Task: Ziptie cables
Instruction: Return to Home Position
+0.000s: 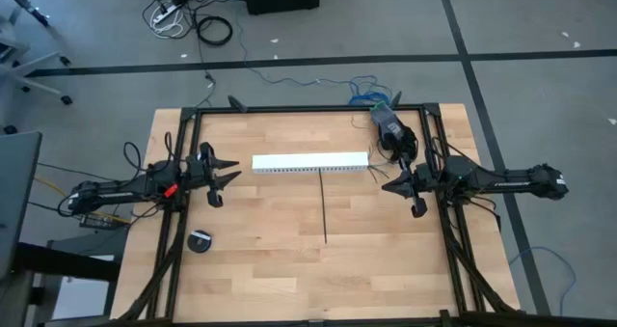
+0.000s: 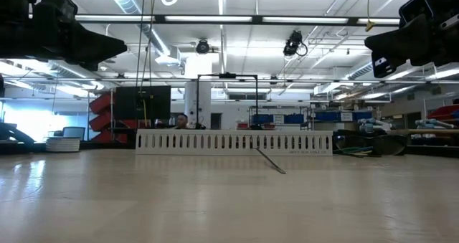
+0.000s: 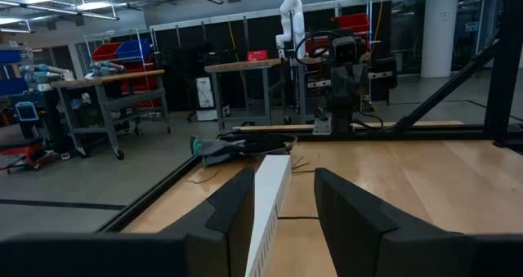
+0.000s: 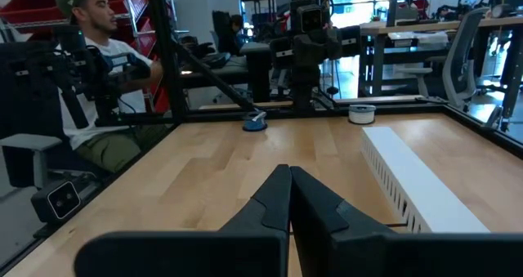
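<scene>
The ziptie (image 1: 323, 206) is a thin black strip lying flat on the wooden table, one end near the white channel; the low view shows it too (image 2: 271, 161). A tangle of thin cables (image 1: 370, 98) sits at the table's far right corner, also seen past the channel's end (image 3: 225, 149). My left gripper (image 1: 231, 172) hovers open above the table, left of the channel, its fingers (image 3: 283, 179) pointing along it. My right gripper (image 1: 388, 183) hovers shut (image 4: 288, 172) right of the channel. Neither touches anything.
A long white slotted channel (image 1: 310, 163) lies across the table's far half between the two grippers. A small black round object (image 1: 200, 241) sits near the left edge. A black frame borders the table (image 1: 289, 108). A seated person (image 4: 98, 73) is beyond the left side.
</scene>
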